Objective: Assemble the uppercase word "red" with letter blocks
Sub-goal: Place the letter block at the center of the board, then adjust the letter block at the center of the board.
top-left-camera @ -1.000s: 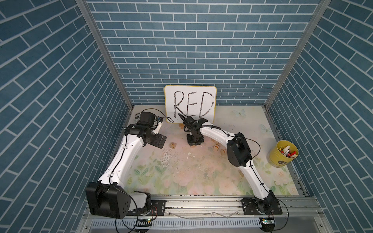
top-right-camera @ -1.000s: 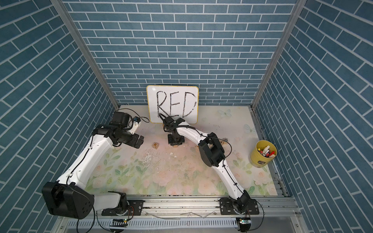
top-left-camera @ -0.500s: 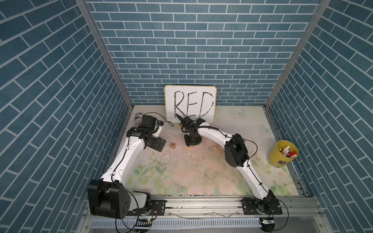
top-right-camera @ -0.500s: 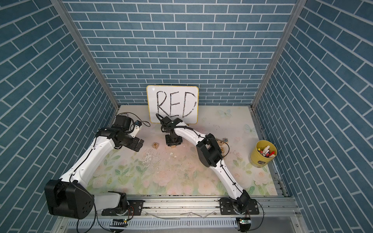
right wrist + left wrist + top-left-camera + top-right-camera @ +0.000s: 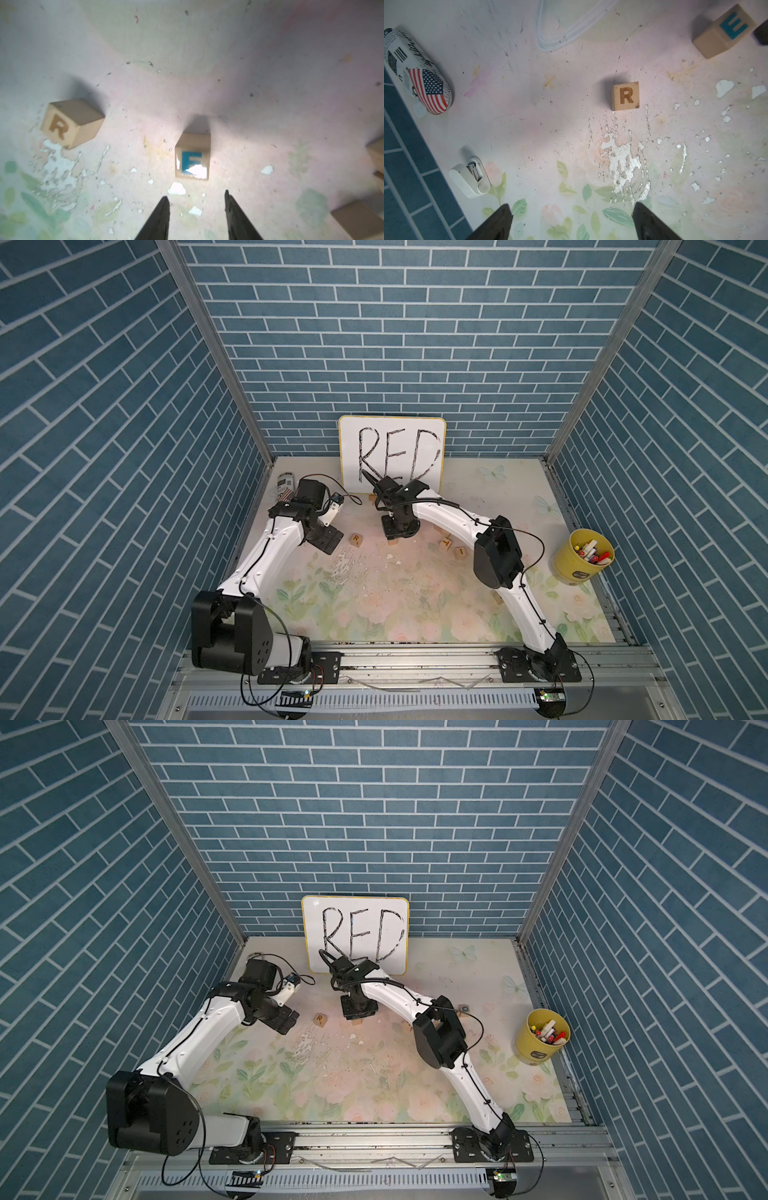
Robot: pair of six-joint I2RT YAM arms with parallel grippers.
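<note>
Two letter blocks lie on the flowered mat. The R block (image 5: 356, 539) (image 5: 319, 1019) (image 5: 626, 96) (image 5: 70, 124) shows an orange-brown R on top. The E block (image 5: 193, 158) (image 5: 724, 33) lies a short way to its right, letter up, mostly hidden under the right arm in both top views. My right gripper (image 5: 196, 197) (image 5: 399, 531) hovers over it with jaws apart and empty, the block just beyond its fingertips. My left gripper (image 5: 571, 207) (image 5: 328, 541) is wide open, empty, left of the R block.
A white board (image 5: 392, 454) with handwritten RED leans on the back wall. Loose blocks T (image 5: 445, 542) and I (image 5: 459, 551) lie to the right. A yellow cup (image 5: 584, 558) of markers stands far right. A flag-patterned case (image 5: 418, 70) and a white gadget (image 5: 470, 178) lie by the left wall.
My right gripper's jaws have parted and the E block rests free on the mat. The left gripper has drawn slightly toward the front, still open.
</note>
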